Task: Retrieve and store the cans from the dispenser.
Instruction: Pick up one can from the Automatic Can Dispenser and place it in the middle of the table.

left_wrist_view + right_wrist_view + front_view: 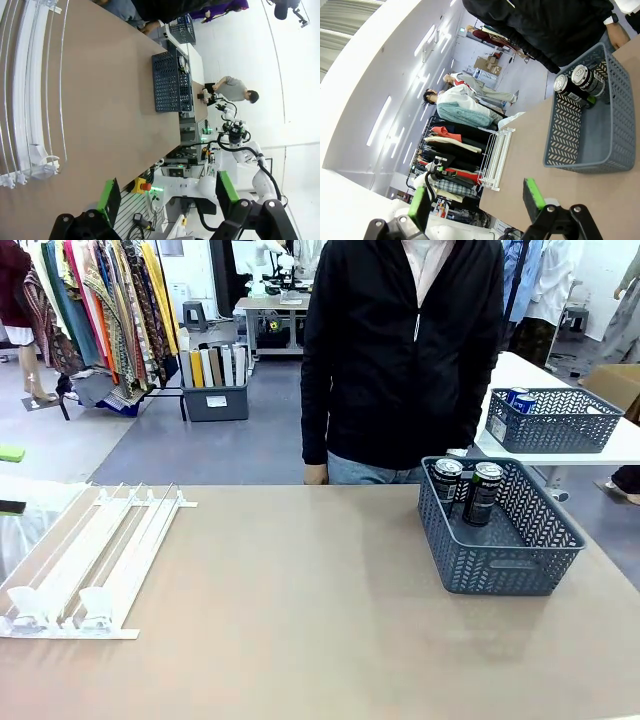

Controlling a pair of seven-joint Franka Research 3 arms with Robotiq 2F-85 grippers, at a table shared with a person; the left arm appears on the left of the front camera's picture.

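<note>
The white dispenser (95, 560) lies flat at the table's left, and its lanes hold no cans. Two dark cans (446, 480) (485, 492) stand upright in the far corner of a blue-grey basket (500, 565) at the right. In the left wrist view my left gripper (167, 192) is open with nothing between its green pads. It hangs in the air at the table's left side, with the dispenser (30, 100) at picture left and the basket (165, 82) farther off. My right gripper (476, 197) is also open and empty, with the basket (567, 132) and its cans (567, 85) beyond it.
A person in a black jacket (400, 350) stands at the far edge of the tan table (300, 620), with one hand (316, 475) at the edge. A second basket (555, 425) holding blue cans sits on a white table behind.
</note>
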